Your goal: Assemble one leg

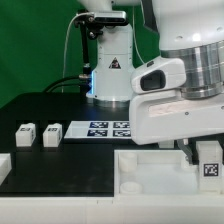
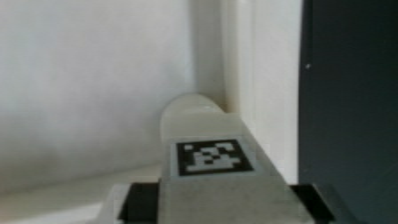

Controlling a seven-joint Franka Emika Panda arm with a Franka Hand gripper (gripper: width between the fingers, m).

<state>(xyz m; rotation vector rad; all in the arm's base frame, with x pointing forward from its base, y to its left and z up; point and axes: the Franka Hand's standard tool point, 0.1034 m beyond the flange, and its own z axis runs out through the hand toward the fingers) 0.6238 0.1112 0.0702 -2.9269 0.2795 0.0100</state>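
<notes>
Leg [image 2: 210,150] sits clamped in the hand [image 2: 214,200], 1 dark finger [image 2: 320,203] showing on each flank in the wrist view, tag facing the camera. In the exterior view the same leg [image 1: 209,160] hangs under the arm at the exterior view's right, low inside the white tray-like part [image 1: 150,170], close to a raised wall. Whether its far end already touches the tray floor cannot be told; the wrist view is soft there.

Judgement on the step in hand: the leg is being seated near a corner of the tray. To do it well, keep the leg square to the 2 walls, lower it straight, and hold the grip firm until it bears.

Long axis runs away from the hand, toward the tray corner, with the rounded end leading.

2 more tagged blocks [image 1: 38,133] and the marker board [image 1: 108,128] lie on the worktop [image 1: 60,160], well apart from the work.
</notes>
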